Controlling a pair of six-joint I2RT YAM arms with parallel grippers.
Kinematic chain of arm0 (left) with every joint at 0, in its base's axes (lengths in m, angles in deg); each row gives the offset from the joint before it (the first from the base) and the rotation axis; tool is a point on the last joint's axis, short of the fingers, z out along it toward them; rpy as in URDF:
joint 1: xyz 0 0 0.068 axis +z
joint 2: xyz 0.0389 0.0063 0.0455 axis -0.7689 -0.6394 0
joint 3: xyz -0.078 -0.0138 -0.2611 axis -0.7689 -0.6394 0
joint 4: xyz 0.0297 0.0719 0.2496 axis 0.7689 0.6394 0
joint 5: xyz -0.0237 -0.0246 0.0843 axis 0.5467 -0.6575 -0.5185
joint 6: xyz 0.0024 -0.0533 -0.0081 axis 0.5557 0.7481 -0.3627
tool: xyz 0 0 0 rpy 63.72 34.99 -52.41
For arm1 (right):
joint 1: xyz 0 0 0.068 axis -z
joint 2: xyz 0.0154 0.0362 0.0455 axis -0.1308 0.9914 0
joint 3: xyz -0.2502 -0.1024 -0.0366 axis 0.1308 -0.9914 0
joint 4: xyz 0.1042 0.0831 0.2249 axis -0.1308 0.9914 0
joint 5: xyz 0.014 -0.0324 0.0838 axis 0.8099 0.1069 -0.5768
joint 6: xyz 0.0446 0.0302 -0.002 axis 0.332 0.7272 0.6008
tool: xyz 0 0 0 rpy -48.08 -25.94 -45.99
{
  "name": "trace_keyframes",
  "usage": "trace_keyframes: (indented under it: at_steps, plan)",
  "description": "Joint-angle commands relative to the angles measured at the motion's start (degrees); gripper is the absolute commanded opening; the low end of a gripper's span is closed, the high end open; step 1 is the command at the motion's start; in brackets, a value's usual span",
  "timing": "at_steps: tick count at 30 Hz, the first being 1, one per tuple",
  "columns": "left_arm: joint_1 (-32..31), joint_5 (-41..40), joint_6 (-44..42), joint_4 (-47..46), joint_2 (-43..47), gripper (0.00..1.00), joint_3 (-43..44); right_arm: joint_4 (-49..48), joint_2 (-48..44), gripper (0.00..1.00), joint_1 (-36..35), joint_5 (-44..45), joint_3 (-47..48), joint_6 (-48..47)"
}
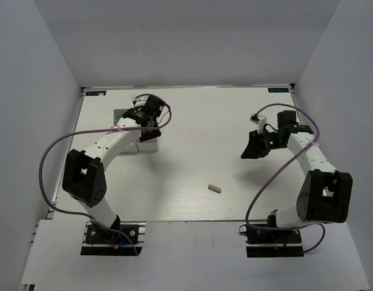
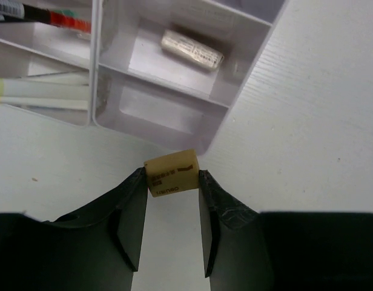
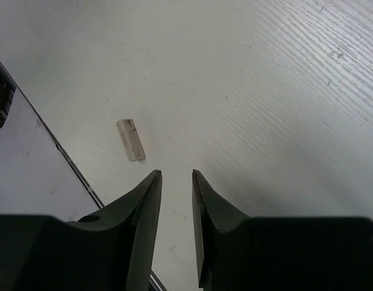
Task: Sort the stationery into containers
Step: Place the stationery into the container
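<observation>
Your left gripper [image 2: 171, 177] was clenched on the tan eraser [image 2: 171, 172], the tray [image 2: 156, 112] lying just ahead, by the table's [image 2: 307, 121] far-left corner.

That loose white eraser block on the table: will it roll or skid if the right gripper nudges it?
Probably won't roll: the white eraser block is a flat-sided bar lying on its long face. It looks small and likely light, so a push may slide or spin it on the table.
</observation>
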Motion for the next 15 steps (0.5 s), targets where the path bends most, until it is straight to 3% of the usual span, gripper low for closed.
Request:
trace_keyframes:
  at_steps: [1,9,15]
  plan:
    - [1.94,-2.06,-3.28,-0.68,-1.30,0.13,3.26,0.53,-1.58,0.33,-0.11,-1.36,-0.40,-1.28]
    - [3.88,-2.07,-7.42,-3.05,-3.07,0.25,3.26,0.88,-1.23,0.38,-0.20,-1.10,-0.49,-1.55]
    - [4.41,-0.93,-7.42,-4.19,-3.07,0.51,2.74,2.02,-1.40,0.57,-0.64,-1.01,-0.32,-3.21]
